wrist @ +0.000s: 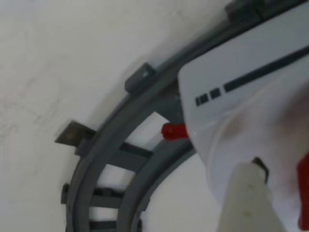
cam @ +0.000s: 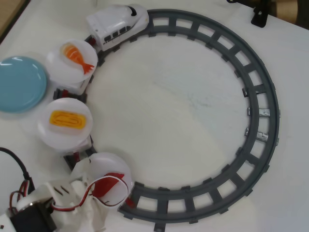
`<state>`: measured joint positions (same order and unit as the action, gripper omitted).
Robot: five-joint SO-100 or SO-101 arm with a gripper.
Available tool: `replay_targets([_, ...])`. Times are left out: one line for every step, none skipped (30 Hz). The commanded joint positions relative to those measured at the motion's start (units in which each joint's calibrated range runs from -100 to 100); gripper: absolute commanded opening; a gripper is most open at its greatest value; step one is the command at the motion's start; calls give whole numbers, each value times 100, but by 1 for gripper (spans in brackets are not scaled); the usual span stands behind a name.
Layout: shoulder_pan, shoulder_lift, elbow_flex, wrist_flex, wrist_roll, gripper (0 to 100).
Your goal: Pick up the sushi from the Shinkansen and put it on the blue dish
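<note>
Closest to the wrist camera, one pale off-white gripper finger [wrist: 248, 200] fills the lower right, blurred, right over the last white train car [wrist: 241, 72] with its black window dashes. A small red coupling peg [wrist: 174, 131] juts from that car above the grey plastic ringed track [wrist: 120, 159].

From overhead, the white 3D-printed gripper [cam: 99, 191] with red wiring reaches in from the lower left onto the rear round white plate [cam: 112, 166]. The small glossy dark-red pointed sushi piece [cam: 107, 184] lies on that plate, partly under the gripper's tip; whether the jaws are spread or pinching it I cannot tell.

Ahead of it along the track, a second white plate [cam: 46, 126] carries the yellow ridged egg piece [cam: 68, 119], and a third [cam: 57, 60] carries the orange shrimp piece with a tail [cam: 78, 57]. The white toy Shinkansen bullet train engine [cam: 117, 25] with a rounded nose leads at the top. The round light-blue glossy dish [cam: 20, 84] sits on the white table [cam: 169, 111], just left of the shrimp plate, outside the ring.
</note>
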<state>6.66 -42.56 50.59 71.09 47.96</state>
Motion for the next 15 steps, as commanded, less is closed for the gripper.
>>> replay_targets([-24,-54,8,-48,42,38])
replay_targets([-24,-46,8,-48,42,37])
replay_targets([-32,-37,8,-48,42,34])
replay_targets([-76,-37,8,-48,37,30])
replay_targets([-173,-62,8,-73,6,25])
replay_targets([-270,-70,8,-82,0,19])
replay_targets([-367,-70,-10,-99,-5,14])
replay_targets([-481,-70,-28,-158,-78,8])
replay_targets([-613,-70,-64,-268,-214,3])
replay_targets([-763,-70,-73,-464,-371,2])
replay_targets([-886,-79,-73,-676,-512,4])
replay_targets([-1009,-79,-82,-854,-638,4])
replay_targets([-1185,-79,-91,-1033,-758,3])
replay_targets([-1397,-87,-127,-1152,-878,3])
replay_targets([-1617,-87,-226,-1220,-1004,3])
